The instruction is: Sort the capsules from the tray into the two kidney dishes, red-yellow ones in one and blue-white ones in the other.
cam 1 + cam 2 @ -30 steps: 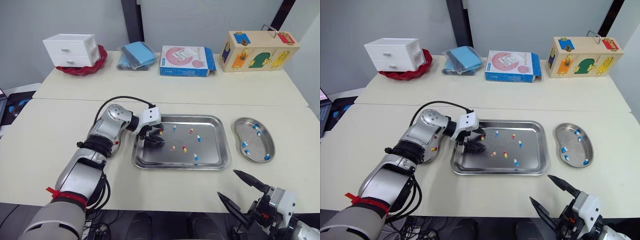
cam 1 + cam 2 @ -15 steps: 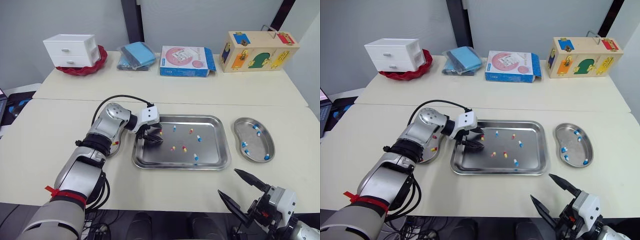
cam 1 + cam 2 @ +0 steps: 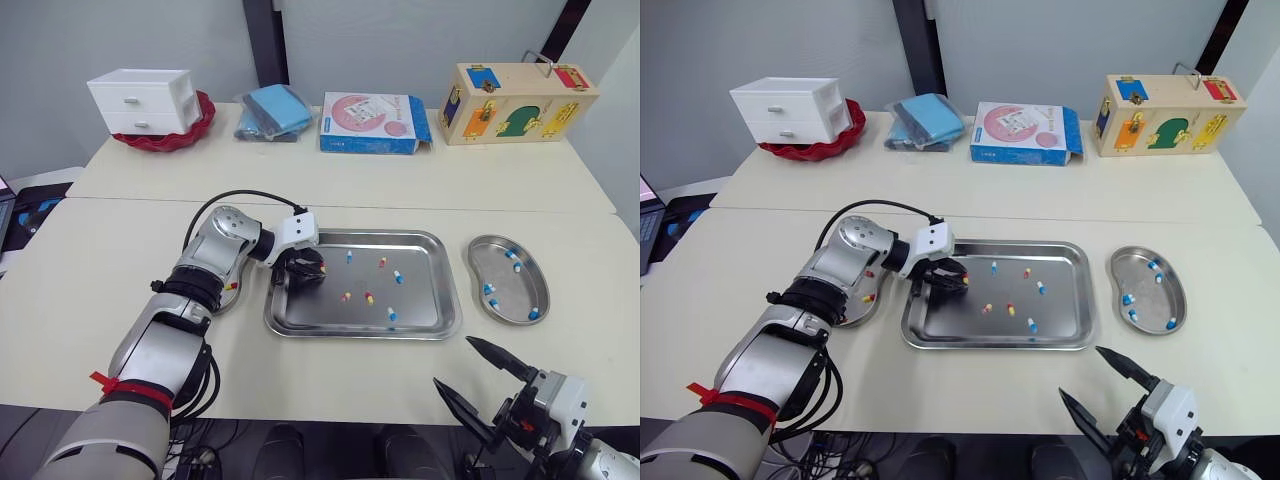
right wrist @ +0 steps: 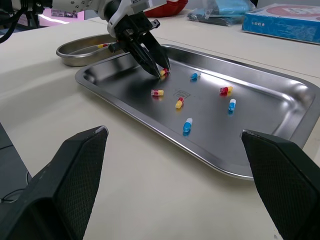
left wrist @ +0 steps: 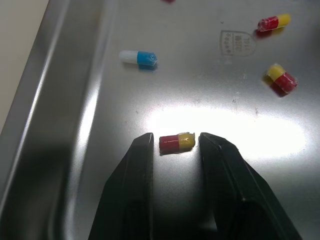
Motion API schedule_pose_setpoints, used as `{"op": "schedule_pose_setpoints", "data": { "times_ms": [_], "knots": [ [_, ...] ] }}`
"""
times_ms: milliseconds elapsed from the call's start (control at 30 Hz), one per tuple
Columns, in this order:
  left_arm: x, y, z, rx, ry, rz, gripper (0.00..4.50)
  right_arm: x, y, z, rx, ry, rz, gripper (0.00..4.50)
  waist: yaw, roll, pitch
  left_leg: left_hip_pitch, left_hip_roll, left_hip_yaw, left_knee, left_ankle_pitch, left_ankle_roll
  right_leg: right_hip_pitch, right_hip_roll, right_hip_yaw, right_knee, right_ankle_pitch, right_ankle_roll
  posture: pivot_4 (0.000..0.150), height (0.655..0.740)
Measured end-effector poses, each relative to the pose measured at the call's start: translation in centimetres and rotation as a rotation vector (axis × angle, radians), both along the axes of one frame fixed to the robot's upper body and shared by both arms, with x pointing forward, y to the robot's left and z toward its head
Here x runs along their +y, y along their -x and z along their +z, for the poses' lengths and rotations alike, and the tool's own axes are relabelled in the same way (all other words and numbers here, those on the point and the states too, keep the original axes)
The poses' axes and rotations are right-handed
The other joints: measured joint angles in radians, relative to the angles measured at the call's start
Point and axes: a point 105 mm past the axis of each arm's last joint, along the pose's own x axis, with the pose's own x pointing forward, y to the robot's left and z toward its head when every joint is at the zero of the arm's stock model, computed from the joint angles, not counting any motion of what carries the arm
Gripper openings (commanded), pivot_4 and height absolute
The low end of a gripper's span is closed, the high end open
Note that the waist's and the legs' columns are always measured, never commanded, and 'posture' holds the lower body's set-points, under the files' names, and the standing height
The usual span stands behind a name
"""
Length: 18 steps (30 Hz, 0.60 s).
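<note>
At the tray's (image 3: 355, 333) left end, the left gripper (image 5: 176, 136) is down on the metal floor. Its jaws are released but narrow, one on either side of a red-yellow capsule (image 5: 172, 143), with a sliver of gap on one side.

The capsule lies end-on between the jaws, so they would press its rounded tips. It could squirt out, so closing slowly and squarely seems wise. Then lift straight up over the tray's rim and carry it to the dish (image 4: 75, 52) left of the tray, which holds a red-yellow one. The dish (image 3: 510, 290) right of the tray holds blue-white ones.

The right gripper (image 3: 452, 362) hangs off the desk edge nearer than the tray, jaws wide apart and empty.
</note>
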Motion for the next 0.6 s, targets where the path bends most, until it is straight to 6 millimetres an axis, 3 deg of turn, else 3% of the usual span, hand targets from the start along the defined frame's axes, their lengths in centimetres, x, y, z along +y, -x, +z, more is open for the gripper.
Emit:
{"op": "schedule_pose_setpoints", "data": {
  "times_ms": [267, 433, 600],
  "knots": [
    [-0.01, -0.01, 0.01, -0.005, -0.002, -0.002, 1.58, -0.04, -0.04, -0.03, 0.003, 0.001, -0.004, 4.5, 0.0, 0.0, 0.0, 0.0, 0.0, 0.0, 0.0, 0.0, 0.0, 0.0, 0.0, 0.0, 0.0, 0.0, 0.0, 0.15, 0.74],
    [-0.07, 0.13, -0.06, -0.003, -0.003, -0.01, 0.46, -0.02, -0.04, -0.01, 0.004, 0.002, -0.003, 4.5, 0.0, 0.0, 0.0, 0.0, 0.0, 0.0, 0.0, 0.0, 0.0, 0.0, 0.0, 0.0, 0.0, 0.0, 0.0, 0.15, 0.74],
    [-0.14, 0.15, -0.06, -0.009, -0.003, -0.01, 0.46, -0.07, -0.1, -0.03, 0.006, 0.001, -0.01, 4.5, 0.0, 0.0, 0.0, 0.0, 0.0, 0.0, 0.0, 0.0, 0.0, 0.0, 0.0, 0.0, 0.0, 0.0, 0.0, 0.15, 0.74]
  ]
}}
